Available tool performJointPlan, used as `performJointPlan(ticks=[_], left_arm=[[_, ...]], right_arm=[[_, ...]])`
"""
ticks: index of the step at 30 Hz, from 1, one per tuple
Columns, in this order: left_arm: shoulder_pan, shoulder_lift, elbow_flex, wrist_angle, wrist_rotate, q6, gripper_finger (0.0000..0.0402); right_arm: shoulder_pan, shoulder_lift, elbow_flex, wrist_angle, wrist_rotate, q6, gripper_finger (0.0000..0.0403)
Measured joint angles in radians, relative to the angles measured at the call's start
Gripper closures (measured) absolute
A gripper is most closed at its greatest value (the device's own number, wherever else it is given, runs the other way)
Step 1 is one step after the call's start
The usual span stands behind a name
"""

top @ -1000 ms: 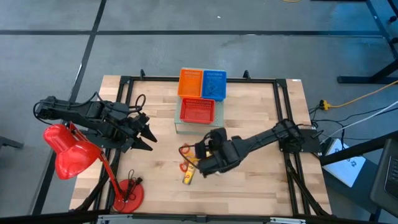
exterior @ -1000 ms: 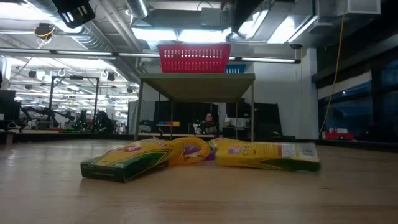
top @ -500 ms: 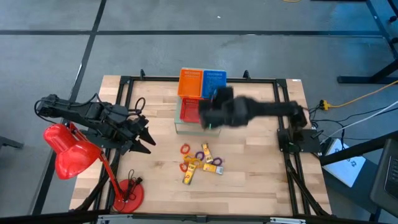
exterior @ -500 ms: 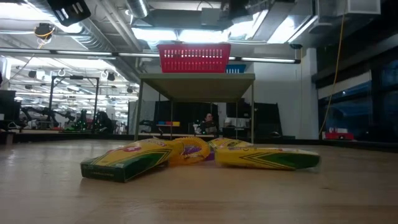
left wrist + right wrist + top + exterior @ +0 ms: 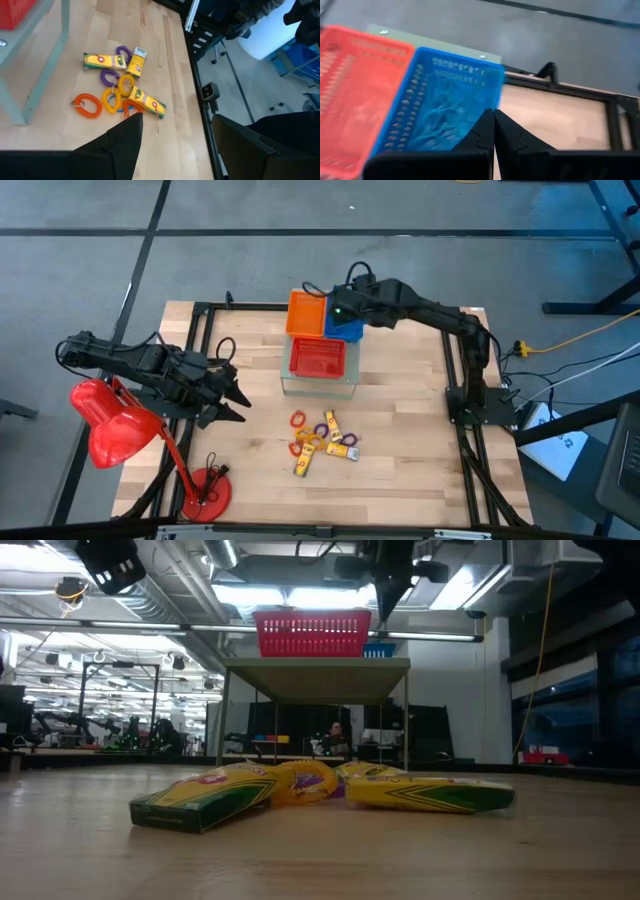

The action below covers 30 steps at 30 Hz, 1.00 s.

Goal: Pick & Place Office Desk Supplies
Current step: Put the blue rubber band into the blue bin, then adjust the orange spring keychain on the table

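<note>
Clearly the right gripper [image 5: 335,311] is hovering over the blue basket [image 5: 345,315] with its jaws pressed together; whether anything thin is pinched there cannot be told. A loop could be snagging on the mesh rim. The left gripper [image 5: 238,394] is waiting partly open, empty. The supplies [image 5: 323,442] are lying mid-table, in front of the red basket [image 5: 317,357].

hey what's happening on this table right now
The right gripper is shut and hovers over the blue basket at the table's far side. The left gripper waits open near the red lamp. A pile of small crayon boxes and coloured loops lies mid-table, untouched.
</note>
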<state>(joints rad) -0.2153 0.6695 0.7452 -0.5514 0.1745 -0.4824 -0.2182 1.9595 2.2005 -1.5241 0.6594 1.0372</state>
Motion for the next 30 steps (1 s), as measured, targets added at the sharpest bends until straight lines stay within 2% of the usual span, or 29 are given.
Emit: performJointPlan(ticks=[4, 12, 15, 25, 30], left_arm=[[0.000, 0.000, 0.000, 0.000, -0.015, 0.000, 0.0162], [0.000, 0.000, 0.000, 0.001, -0.026, -0.010, 0.0162], [0.000, 0.000, 0.000, 0.001, -0.025, -0.018, 0.0162], [0.000, 0.000, 0.000, 0.001, -0.025, -0.027, 0.0162], [0.000, 0.000, 0.000, 0.001, -0.025, -0.022, 0.0162]], right_arm=[[-0.033, 0.004, -0.003, 0.044, -0.080, -0.069, 0.0403], [-0.046, 0.020, -0.002, 0.100, -0.119, -0.136, 0.0397], [-0.046, 0.025, -0.003, 0.098, -0.125, -0.159, 0.0368], [-0.055, 0.024, -0.003, 0.095, -0.131, -0.160, 0.0221], [-0.027, 0.009, -0.003, 0.101, -0.146, -0.158, 0.0190]])
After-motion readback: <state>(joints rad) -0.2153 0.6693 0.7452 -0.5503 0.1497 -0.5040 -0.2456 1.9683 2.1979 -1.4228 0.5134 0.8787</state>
